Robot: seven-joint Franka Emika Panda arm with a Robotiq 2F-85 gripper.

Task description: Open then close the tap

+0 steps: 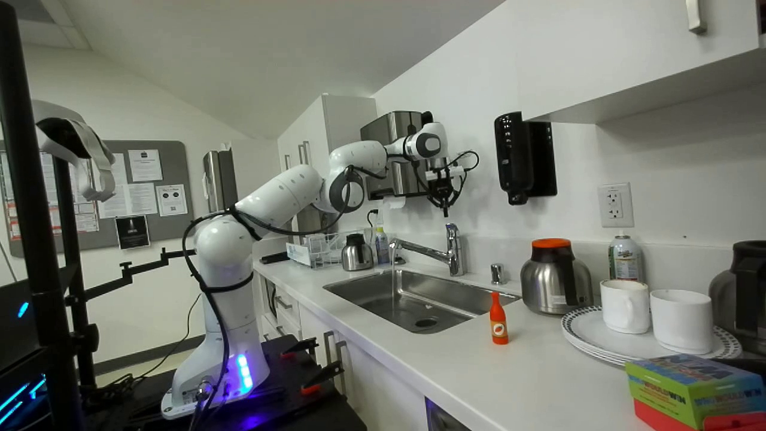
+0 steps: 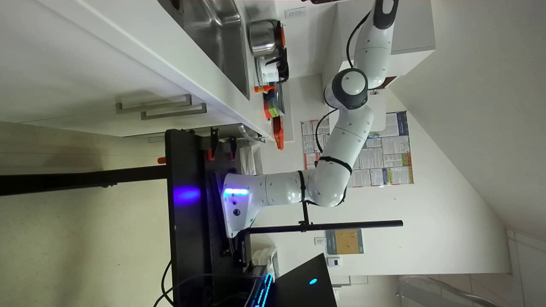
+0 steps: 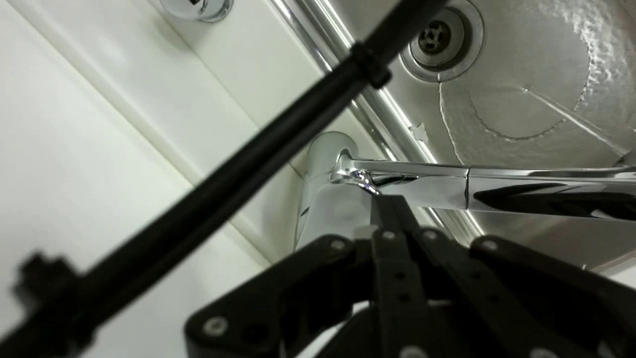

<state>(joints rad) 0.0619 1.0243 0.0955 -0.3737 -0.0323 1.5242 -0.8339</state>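
Note:
The tap [image 1: 455, 254] is a shiny silver faucet with an upright body and a spout reaching over the sink. A thin stream of water [image 1: 393, 284] runs from the spout tip into the sink. My gripper [image 1: 445, 212] points down just above the top of the tap's body, with a small gap visible. In the wrist view my gripper [image 3: 395, 209] has its black fingers together with nothing between them. The tap body [image 3: 335, 209] shows behind and left of the fingertips, and they partly hide it. The tap is out of view in an exterior view where the steel sink [image 2: 222, 38] shows.
A small silver cylinder [image 1: 497, 273], a steel kettle with a red lid [image 1: 553, 278] and an orange-red bottle [image 1: 498, 320] stand right of the tap. A dark dispenser [image 1: 523, 157] hangs on the wall. A black cable [image 3: 223, 184] crosses the wrist view.

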